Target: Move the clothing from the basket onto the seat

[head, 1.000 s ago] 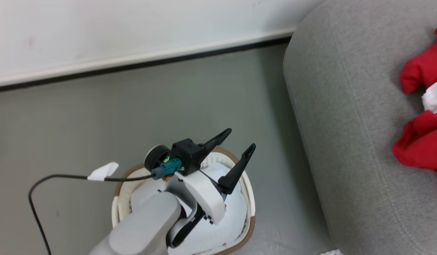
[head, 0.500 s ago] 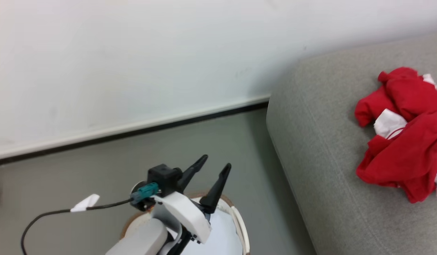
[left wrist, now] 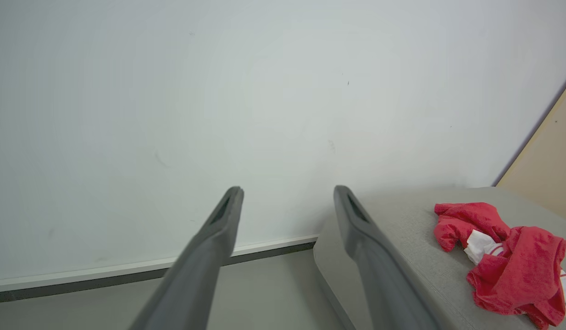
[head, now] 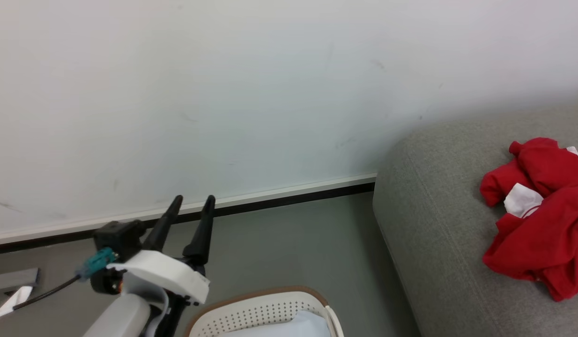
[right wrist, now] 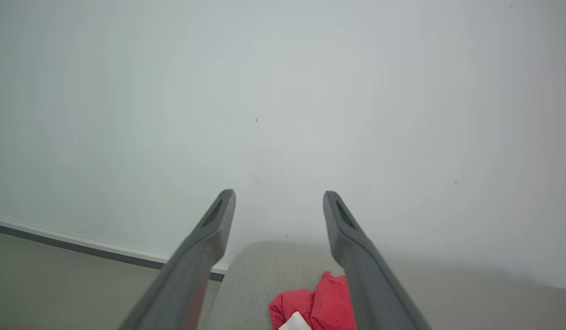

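Heads up, neither gripper is holding anything. Your left gripper sits near the basket, off to its left in the head view, jaws spread wide with only air between them. Your right gripper is just as wide open, up over the seat and aimed at the wall. The clothing you can see is a crumpled red heap with bits of white poking out, lying on the seat well apart from the basket. Only the top slice of the basket is in frame, and all that shows inside is a pale sheet, so I can't tell if any red is hiding lower down. If there is, I'd expect it to handle like the heap looks: light, limp and floppy, bunching and trailing rather than keeping a shape. I'd pinch a fat raised fold near the middle of a garment, not a thin edge or the white trim, since a thin bite could slip out. Lift high enough that dangling ends clear the basket's rim, and don't snag the sheet along with it.
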